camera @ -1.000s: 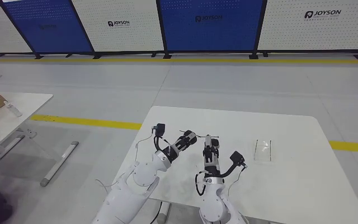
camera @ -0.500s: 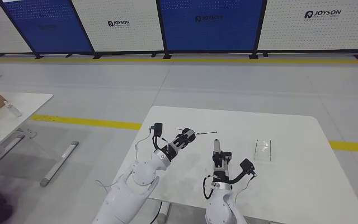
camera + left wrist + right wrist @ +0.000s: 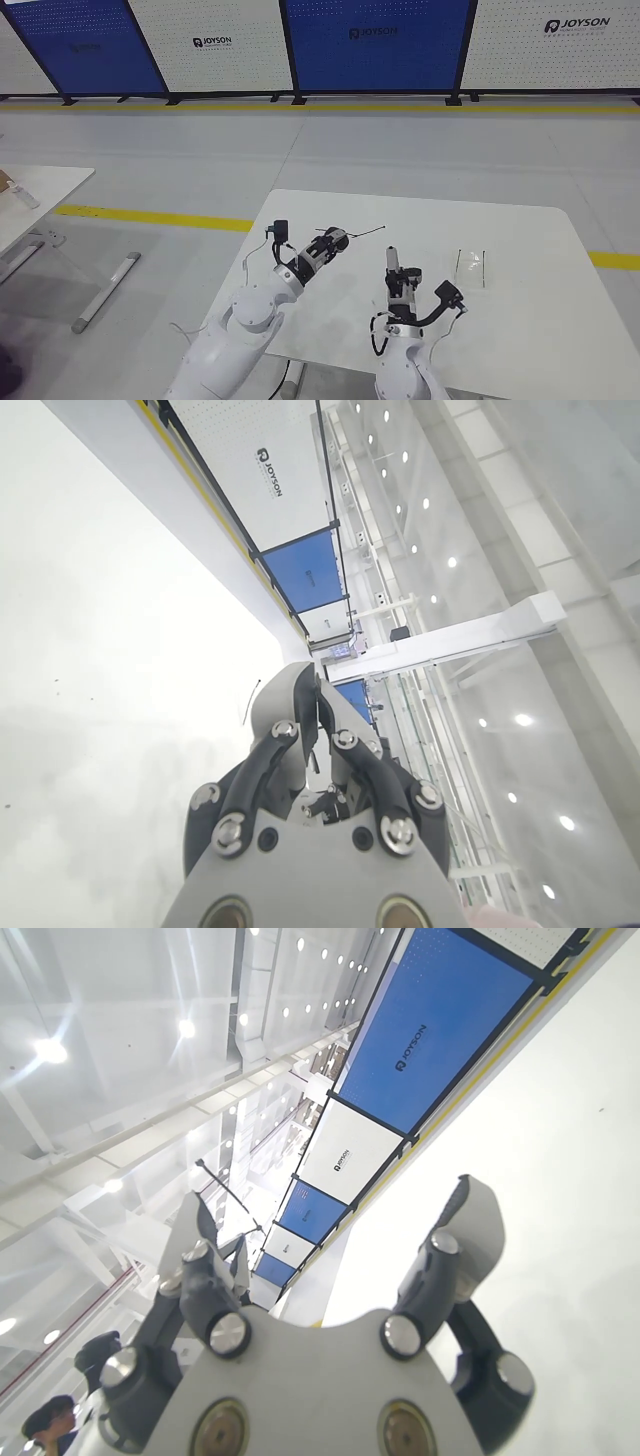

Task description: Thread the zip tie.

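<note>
White table [image 3: 520,300], rounded corners, grey floor all round. Yellow floor stripe [image 3: 150,217] left of the table, passing under it. Blue panels [image 3: 375,40] and white perforated panels [image 3: 205,45] in a row well beyond the table's far edge, second yellow stripe [image 3: 300,105] at their foot. Smaller white table [image 3: 40,190] far to its left; grey tube [image 3: 105,292] on the floor between.

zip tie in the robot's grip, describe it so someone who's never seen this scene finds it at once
Above the white table, find the shut left gripper. The zip tie is the thin black strip jutting from its tips. Unlike the clear packet lying farther right, it is clamped, not loose.
</note>
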Controlling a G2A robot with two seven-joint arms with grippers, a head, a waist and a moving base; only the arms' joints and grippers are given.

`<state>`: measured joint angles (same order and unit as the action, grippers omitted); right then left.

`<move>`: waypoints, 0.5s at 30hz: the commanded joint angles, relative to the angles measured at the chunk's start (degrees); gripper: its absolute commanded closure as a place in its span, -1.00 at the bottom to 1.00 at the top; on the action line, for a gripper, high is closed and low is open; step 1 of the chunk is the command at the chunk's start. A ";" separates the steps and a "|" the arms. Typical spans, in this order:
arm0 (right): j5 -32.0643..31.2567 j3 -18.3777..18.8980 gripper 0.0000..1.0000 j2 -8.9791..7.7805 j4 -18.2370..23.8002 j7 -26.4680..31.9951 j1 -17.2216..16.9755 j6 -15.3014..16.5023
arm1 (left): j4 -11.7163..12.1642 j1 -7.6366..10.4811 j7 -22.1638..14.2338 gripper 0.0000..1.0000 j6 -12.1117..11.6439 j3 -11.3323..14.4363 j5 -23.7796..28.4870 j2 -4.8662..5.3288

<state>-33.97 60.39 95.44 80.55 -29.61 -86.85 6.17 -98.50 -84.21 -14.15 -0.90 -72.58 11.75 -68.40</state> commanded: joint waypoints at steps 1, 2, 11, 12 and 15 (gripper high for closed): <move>-0.03 1.50 -1.00 -0.49 2.28 2.72 -1.04 0.33 | -1.23 -0.40 -0.63 1.00 1.31 0.03 1.31 0.01; 0.07 2.34 -1.00 -0.77 3.51 4.57 -1.56 0.47 | -1.78 -0.61 -0.75 1.00 1.74 -0.01 1.83 0.01; 0.12 4.77 -1.00 -1.54 6.58 10.53 -2.64 -0.62 | -2.83 -0.92 -1.06 1.00 2.45 -0.12 2.89 0.02; 0.12 4.77 -1.00 -1.54 6.58 10.53 -2.64 -0.62 | -2.83 -0.92 -1.06 1.00 2.45 -0.12 2.89 0.02; -0.41 4.89 -1.00 -1.60 6.69 10.73 -2.41 -0.66 | -2.83 -0.92 -1.06 1.00 2.45 -0.12 2.89 0.02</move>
<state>-33.89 65.18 93.89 87.15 -19.05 -89.46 5.56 -101.33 -85.13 -15.20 1.54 -72.69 14.63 -68.38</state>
